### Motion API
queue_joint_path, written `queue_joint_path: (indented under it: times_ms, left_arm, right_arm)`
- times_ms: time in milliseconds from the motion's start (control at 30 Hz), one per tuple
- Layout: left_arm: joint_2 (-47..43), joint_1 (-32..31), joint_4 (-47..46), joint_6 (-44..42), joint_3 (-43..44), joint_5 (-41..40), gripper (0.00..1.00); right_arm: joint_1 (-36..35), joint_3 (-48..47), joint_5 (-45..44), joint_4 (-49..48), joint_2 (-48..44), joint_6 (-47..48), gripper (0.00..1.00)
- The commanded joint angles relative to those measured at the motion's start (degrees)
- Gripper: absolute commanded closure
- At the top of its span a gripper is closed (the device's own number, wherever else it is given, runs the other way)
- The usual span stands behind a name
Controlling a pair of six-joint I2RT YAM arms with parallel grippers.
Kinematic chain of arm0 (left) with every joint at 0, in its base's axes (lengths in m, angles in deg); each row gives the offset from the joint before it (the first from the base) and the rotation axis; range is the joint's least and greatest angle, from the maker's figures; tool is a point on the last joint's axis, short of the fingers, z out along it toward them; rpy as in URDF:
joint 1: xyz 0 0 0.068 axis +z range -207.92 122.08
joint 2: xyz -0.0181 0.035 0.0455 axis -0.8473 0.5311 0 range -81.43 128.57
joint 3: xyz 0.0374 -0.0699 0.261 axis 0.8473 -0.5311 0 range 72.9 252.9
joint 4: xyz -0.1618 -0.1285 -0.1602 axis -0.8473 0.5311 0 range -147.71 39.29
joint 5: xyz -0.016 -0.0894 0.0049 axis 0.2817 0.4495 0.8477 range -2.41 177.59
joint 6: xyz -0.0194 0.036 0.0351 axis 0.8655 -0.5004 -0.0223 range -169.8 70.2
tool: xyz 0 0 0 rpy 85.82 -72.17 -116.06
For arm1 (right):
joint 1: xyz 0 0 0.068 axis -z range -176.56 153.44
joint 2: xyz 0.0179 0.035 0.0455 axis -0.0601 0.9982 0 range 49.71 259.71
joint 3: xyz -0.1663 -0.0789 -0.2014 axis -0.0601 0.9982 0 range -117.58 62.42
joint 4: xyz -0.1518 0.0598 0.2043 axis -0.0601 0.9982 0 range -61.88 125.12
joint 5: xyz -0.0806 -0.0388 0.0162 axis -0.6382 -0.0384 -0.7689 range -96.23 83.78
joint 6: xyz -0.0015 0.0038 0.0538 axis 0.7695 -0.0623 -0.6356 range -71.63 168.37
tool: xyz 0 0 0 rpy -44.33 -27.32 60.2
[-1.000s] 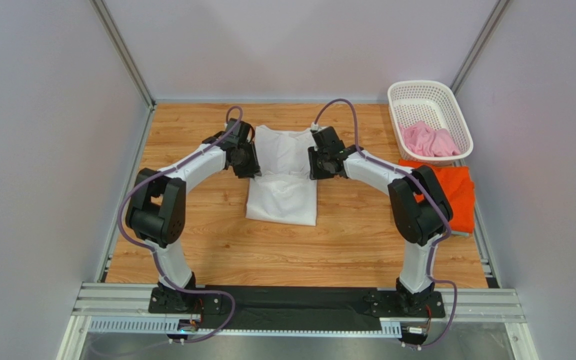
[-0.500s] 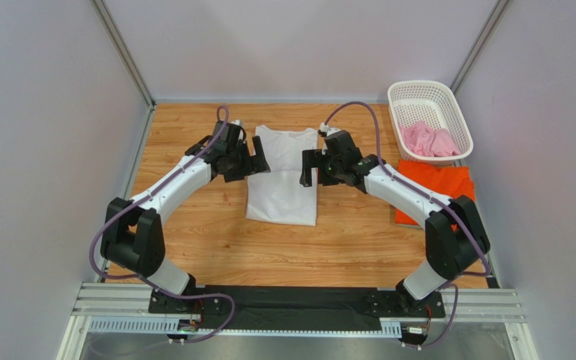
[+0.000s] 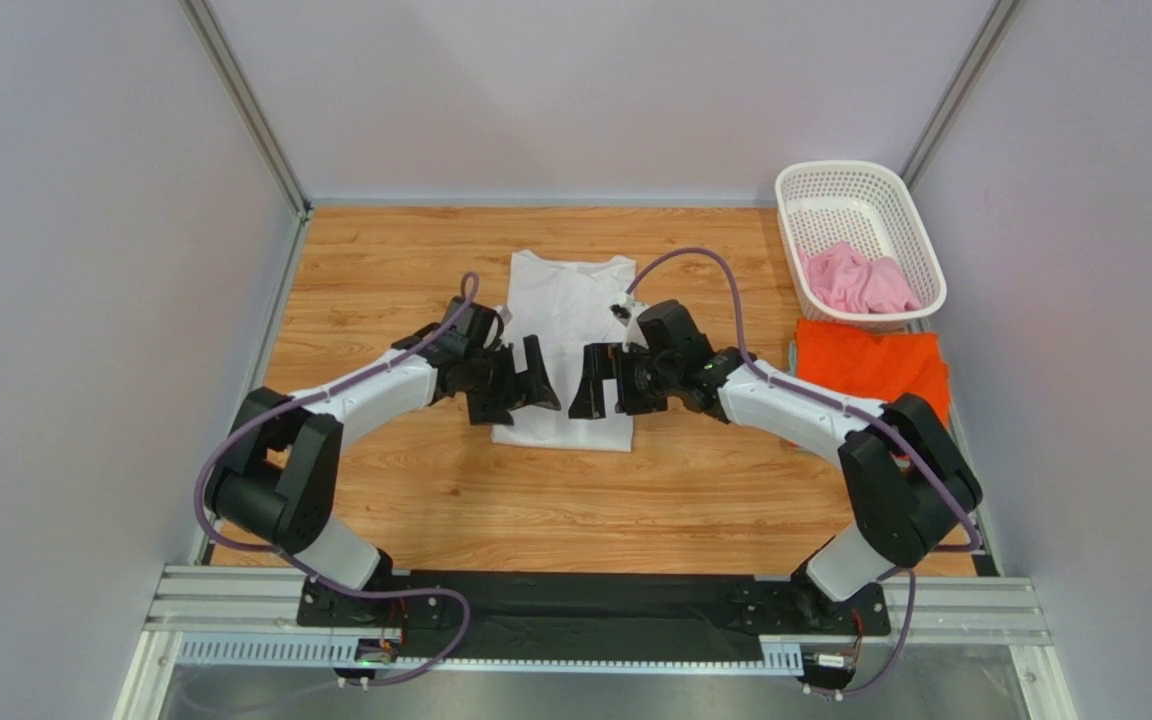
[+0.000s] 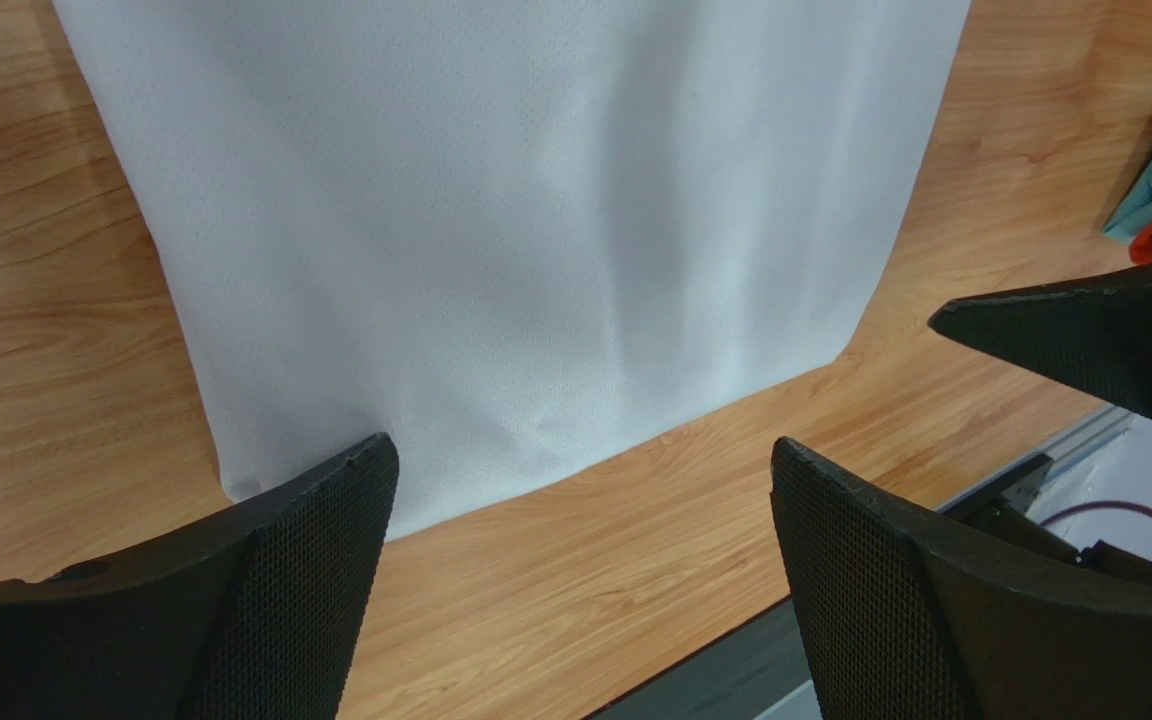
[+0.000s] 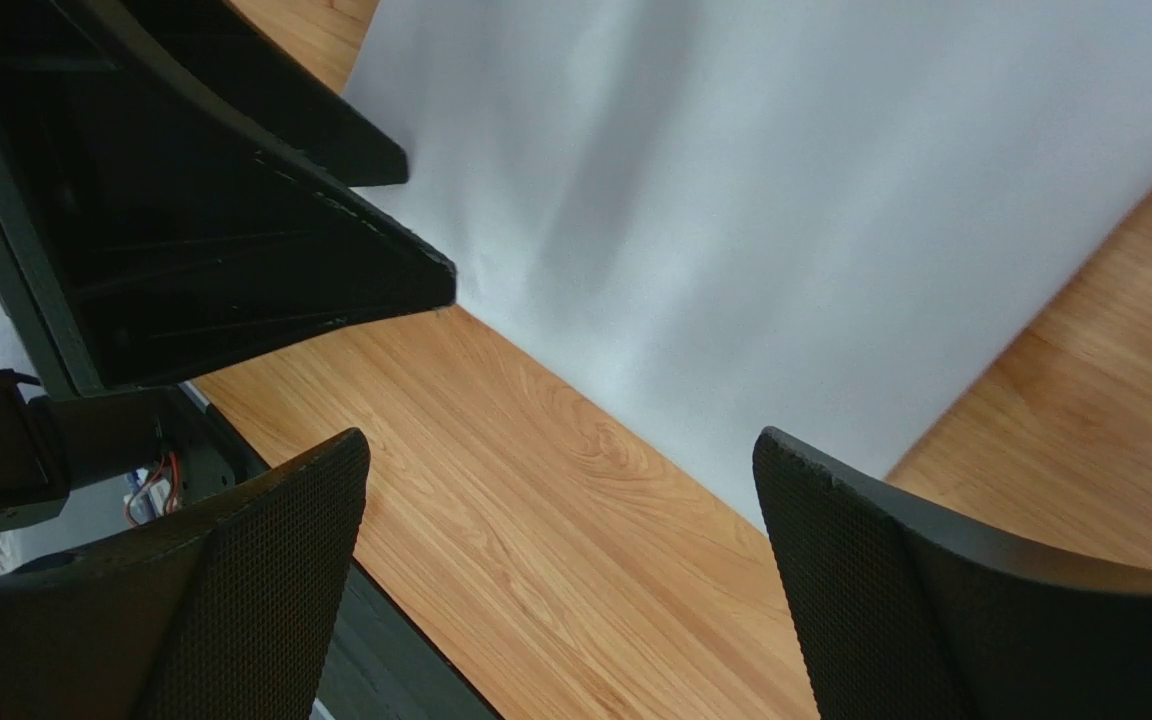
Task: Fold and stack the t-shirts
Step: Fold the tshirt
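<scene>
L arm (image 3: 372,393), R arm (image 3: 800,408) bent inward; jaws wide apart.

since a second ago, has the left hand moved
Yes. The left hand came toward the arm bases: it was level with the basket's near rim, now it hangs over the white t-shirt's near hem.

Setting: a robot lab test cell. Plain grey walls (image 3: 71,300) close in three sides, joined at the corners by aluminium posts (image 3: 244,102). A wood-grain table (image 3: 387,270) fills the cell. The left arm (image 3: 372,393) and right arm (image 3: 793,405) are bolted to a black plate (image 3: 597,608) on an aluminium rail (image 3: 222,600) at the near edge. Purple cables (image 3: 202,488) run along both arms. Bare wires (image 5: 151,483) show below the table edge.
</scene>
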Motion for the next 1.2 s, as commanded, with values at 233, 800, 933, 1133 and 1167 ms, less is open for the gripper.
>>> queue_joint_path:
  times_ms: [233,800,933,1133,1167]
  left_arm:
    - [2.8,0.0,-4.8,0.5,-4.3,2.7,0.0]
    - [-14.1,-1.5,-5.1,3.4,-24.8,2.2,0.0]
    - [-21.4,-2.3,-1.2,3.5,-25.5,1.5,0.0]
    - [-32.4,-2.9,6.5,3.5,-24.2,0.7,0.0]
    - [-34.6,-2.9,8.6,4.0,-23.8,-0.5,0.0]
  right_arm:
    - [-1.7,3.3,4.6,-8.0,6.1,-4.1,0.0]
    - [-5.3,19.7,2.2,-9.5,-3.3,-7.2,0.0]
    - [-6.0,20.0,2.0,-5.9,-8.6,-5.3,0.0]
    - [-7.9,15.9,1.5,0.7,-15.3,-2.4,0.0]
    - [-8.4,15.5,1.2,1.3,-16.4,-2.3,0.0]
